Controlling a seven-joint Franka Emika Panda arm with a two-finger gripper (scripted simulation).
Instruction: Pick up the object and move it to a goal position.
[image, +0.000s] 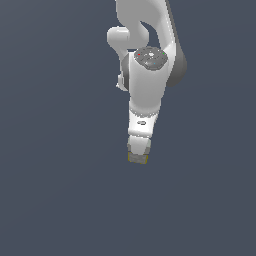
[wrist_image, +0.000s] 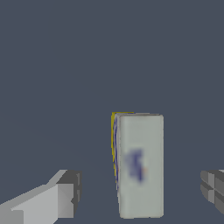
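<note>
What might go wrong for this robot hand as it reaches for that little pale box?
1. In the wrist view the block sits between the open fingers but nearer one of them, so closing could nudge or turn it.
2. In the exterior view the arm hides most of the block; only its yellowish edge shows below the gripper, so its alignment is hard to check there.

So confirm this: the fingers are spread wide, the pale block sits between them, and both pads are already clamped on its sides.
Wrong on the clamp. In the wrist view the gripper is open: each of its fingers stands clear of the pale block, with gaps on both sides. The block does sit between the spread fingers.
</note>
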